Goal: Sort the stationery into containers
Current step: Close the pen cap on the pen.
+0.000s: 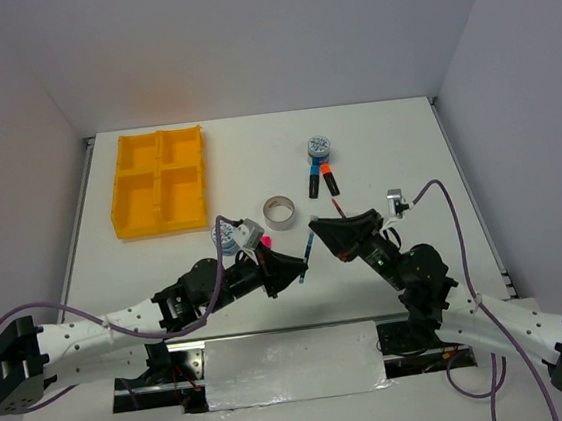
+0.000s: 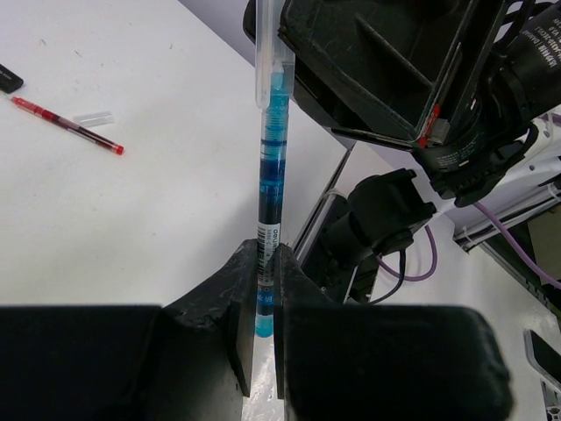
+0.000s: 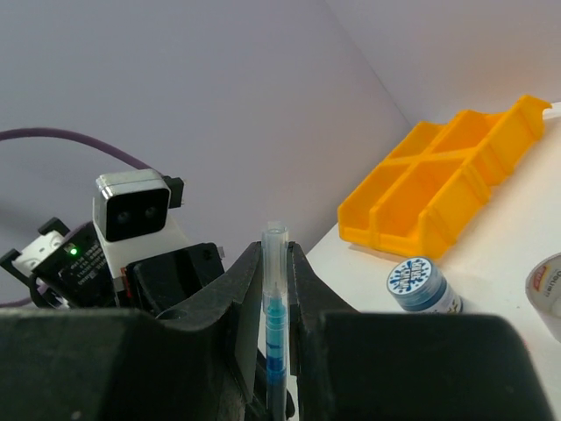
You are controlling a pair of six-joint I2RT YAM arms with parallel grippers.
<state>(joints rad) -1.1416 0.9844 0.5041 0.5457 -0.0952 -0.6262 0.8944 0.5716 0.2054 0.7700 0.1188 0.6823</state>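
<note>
Okay: yellow tray (image 1: pixel 139 197) sits far left. Left arm stretches low to the right, left gripper (image 1: pixel 290 272) pinched tight on the near end of the teal pen (image 1: pixel 306 258). The pen spans the gap at centre. Right arm bends in leftward, right gripper (image 1: pixel 317 235) clamped on the pen's far end. Two highlighters (image 1: pixel 314 182) and a patterned jar (image 1: pixel 319 148) lie further back.

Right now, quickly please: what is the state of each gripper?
Left gripper: closed, holding the teal pen.
Right gripper: closed, holding the other end of the same teal pen.
</note>
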